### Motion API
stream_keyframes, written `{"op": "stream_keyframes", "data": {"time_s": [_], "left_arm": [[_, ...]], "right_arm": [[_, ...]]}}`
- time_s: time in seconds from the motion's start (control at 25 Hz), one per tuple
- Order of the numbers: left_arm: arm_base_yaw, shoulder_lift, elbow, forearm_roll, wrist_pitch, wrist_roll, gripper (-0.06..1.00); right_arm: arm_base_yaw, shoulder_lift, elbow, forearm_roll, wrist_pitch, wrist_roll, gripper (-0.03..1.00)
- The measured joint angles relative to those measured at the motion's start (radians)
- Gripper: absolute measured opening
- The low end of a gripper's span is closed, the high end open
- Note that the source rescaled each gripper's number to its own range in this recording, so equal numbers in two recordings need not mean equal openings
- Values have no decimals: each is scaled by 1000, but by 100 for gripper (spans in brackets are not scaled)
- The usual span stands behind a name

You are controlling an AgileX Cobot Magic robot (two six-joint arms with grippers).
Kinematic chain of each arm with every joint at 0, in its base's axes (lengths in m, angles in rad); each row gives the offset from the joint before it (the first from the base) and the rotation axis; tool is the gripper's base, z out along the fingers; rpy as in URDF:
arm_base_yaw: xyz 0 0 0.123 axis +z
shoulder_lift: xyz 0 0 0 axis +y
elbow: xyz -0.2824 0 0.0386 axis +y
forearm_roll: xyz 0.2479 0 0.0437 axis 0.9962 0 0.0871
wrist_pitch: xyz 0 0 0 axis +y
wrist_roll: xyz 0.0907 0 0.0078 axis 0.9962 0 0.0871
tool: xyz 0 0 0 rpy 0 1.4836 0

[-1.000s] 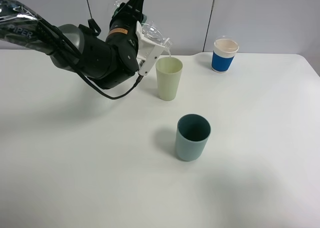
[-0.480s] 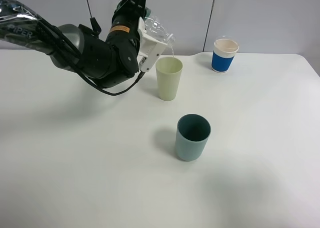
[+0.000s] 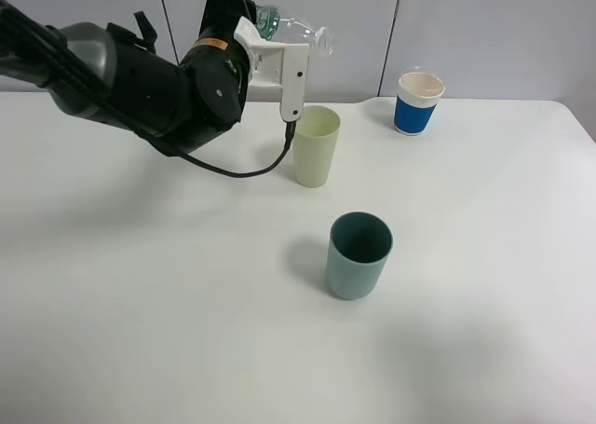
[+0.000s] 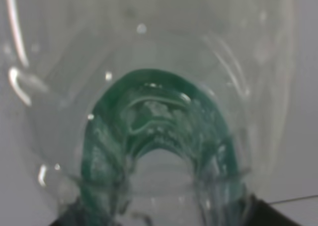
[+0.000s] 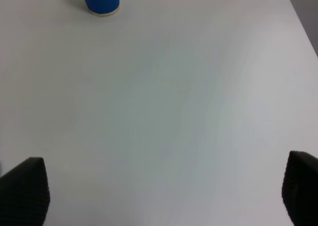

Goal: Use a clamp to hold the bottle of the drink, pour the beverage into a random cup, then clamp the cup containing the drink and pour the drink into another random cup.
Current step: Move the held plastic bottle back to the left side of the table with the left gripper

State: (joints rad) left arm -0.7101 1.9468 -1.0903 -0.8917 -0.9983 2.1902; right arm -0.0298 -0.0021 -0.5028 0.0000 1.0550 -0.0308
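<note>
At the far left of the high view we see the dark left arm (image 3: 140,79) reach in over the white table (image 3: 140,331), with a black cable (image 3: 244,172) looping below its wrist. Its left gripper (image 3: 277,49) is raised near the back edge of the table. Its dark fingers (image 3: 292,81) are clamped on the bottle (image 3: 296,31), so we call the jaws closed tight around it. The bottle lies nearly level in the air, base toward the arm and mouth pointing right, above the near rim of the pale yellow-green tumbler (image 3: 315,146). In the left wrist view the bottle (image 4: 159,131) fills almost everything, clear ribbed plastic with the green label curving across the middle.

The tumbler stands upright on the table, with the white wrist-camera mount hanging just beside its rim; we cannot tell whether they touch, nor how much liquid it holds. Nearer the front and slightly to the right stands the teal cup (image 3: 358,254), upright, its darker inside showing, well apart from the tumbler. Further right, near the back edge, we find the white cup with a blue band (image 3: 418,102), also upright.

In the right wrist view the right gripper (image 5: 161,191) hovers over bare table. Its two dark fingertips (image 5: 24,188) sit at opposite edges, so the jaws stand wide open with nothing between them. The white cup with a blue band (image 5: 101,0) shows only its blue lower part, well ahead.
</note>
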Motion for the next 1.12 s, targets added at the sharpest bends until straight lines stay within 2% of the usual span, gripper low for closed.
{"op": "stream_keyframes", "data": {"time_s": [0.16,0.32,0.4,0.52,0.64,0.8,1.0,1.12], "left_arm": [[16,-75,100,4,41,-157,0],[69,-150,205,46,73,-322,0],[100,-187,259,87,107,-408,0],[160,-242,341,187,167,-589,0],[229,-282,414,284,190,-853,0],[323,-317,494,408,197,-1282,0],[464,-339,555,624,188,-1827,0],[542,-339,566,758,177,-2074,0]], "right_arm": [[0,0,0,0,0,0,81],[0,0,0,0,0,0,81],[0,0,0,0,0,0,81],[0,0,0,0,0,0,81],[0,0,0,0,0,0,81],[0,0,0,0,0,0,81],[0,0,0,0,0,0,81],[0,0,0,0,0,0,81]]}}
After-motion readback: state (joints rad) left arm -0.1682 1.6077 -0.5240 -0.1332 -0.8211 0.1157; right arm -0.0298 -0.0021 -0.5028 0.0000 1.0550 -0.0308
